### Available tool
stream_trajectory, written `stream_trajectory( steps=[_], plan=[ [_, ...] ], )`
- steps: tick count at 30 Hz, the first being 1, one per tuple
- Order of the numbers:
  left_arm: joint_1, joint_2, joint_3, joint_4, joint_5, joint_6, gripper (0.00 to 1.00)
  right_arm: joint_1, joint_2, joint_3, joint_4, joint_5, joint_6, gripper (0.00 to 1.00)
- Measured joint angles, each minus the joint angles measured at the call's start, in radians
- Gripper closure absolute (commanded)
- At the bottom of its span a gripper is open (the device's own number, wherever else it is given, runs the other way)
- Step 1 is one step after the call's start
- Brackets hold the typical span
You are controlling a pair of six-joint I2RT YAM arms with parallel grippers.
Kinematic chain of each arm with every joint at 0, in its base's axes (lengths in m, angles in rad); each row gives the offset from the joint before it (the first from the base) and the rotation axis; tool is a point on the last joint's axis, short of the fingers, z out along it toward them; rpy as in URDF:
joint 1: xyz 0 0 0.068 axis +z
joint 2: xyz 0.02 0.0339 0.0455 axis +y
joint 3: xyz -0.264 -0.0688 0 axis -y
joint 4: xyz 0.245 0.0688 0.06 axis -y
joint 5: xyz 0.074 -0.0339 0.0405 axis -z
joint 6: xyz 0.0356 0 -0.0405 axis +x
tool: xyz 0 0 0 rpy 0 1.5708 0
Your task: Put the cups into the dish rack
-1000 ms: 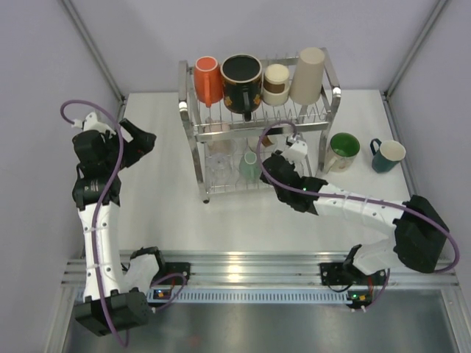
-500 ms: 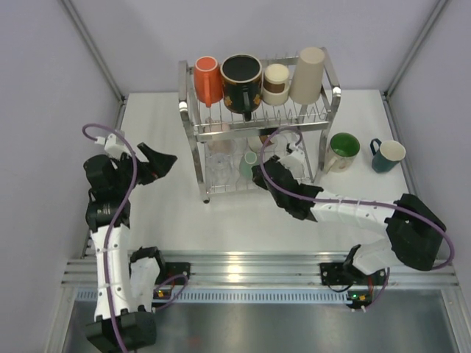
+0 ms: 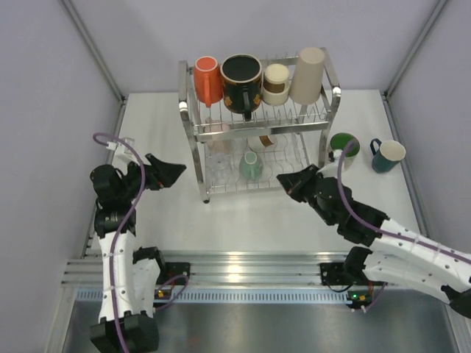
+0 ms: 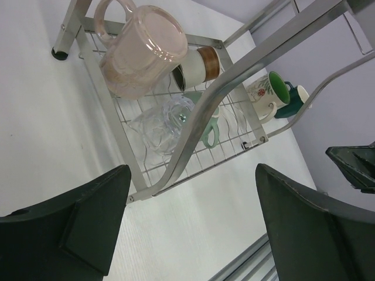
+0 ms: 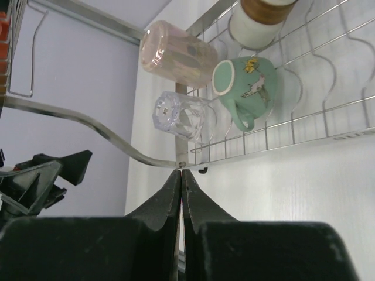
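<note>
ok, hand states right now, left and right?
Left hand: open, empty.
Right hand: closed, holding nothing.

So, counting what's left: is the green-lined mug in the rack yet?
Out: the green-lined mug stands upright on the table, right of the dish rack.

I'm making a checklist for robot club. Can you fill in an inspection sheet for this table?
Surface: white table, no spills seen.
Job's things: dish rack holds four cups on top and four below; green mug and teal mug stand on the table.
Clutter: nothing seen.
Grippers: left gripper open, empty; right gripper shut, empty.
Cables: purple cable along each arm.
Surroundings: lilac walls, metal rail in front.
</note>
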Motion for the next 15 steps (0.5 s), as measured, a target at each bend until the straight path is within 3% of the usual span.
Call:
stream_trajectory(
  steps=[6, 15],
  plan=[
    [-0.07, 0.034, -0.018, 0.097, -0.004, -0.047, 0.09, 0.0, -0.151, 0.037, -0.251, 0.162, 0.031, 1.0],
    [-0.273, 0.145, 0.002, 0.131, -0.113, -0.028, 0.12, -0.066, -0.134, 0.233, -0.438, 0.426, -0.019, 1.0]
  ],
)
